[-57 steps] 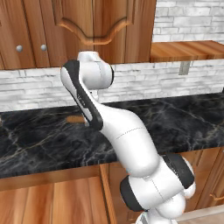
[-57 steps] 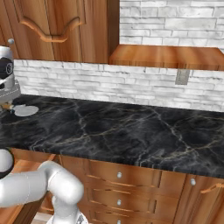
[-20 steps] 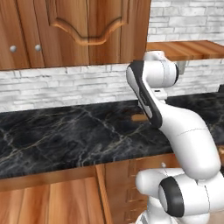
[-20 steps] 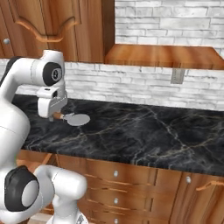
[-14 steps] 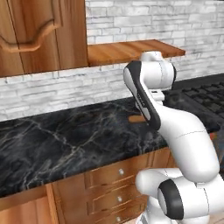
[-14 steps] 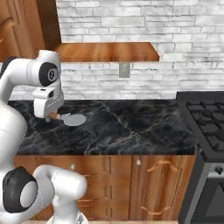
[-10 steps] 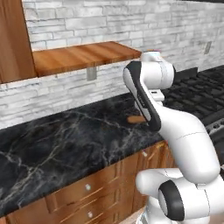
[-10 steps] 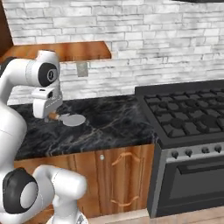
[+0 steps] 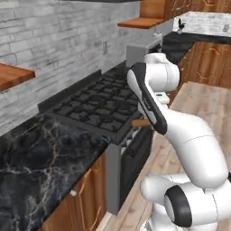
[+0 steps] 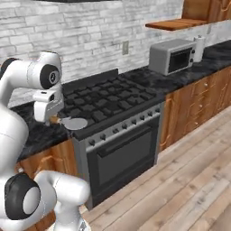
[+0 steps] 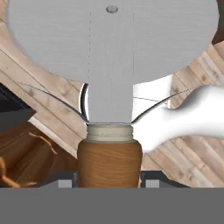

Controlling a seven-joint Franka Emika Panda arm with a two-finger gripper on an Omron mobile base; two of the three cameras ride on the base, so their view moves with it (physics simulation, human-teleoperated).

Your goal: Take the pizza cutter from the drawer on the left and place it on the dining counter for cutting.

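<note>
The pizza cutter (image 11: 112,48) is held in my gripper (image 11: 109,183), which is shut on its brown wooden handle (image 11: 110,162). Its round silver wheel spreads across the top of the hand view, above the wooden floor. In the right base view the gripper (image 10: 51,118) holds the cutter (image 10: 74,122) level over the front left corner of the stove. The handle end (image 9: 140,122) pokes out from behind my arm in the left base view. The drawer and the dining counter are out of view.
A black gas stove (image 10: 106,99) with an oven (image 10: 124,155) below stands ahead. A grey microwave (image 10: 173,55) sits on the narrow black counter (image 10: 158,79) to its right. More black counter (image 9: 31,158) lies left. Wooden floor (image 10: 189,180) opens to the right.
The whole scene has swept past: the base has turned from the counter under the wooden shelf to the stove and microwave. The gripper still holds the pizza cutter the same way.
</note>
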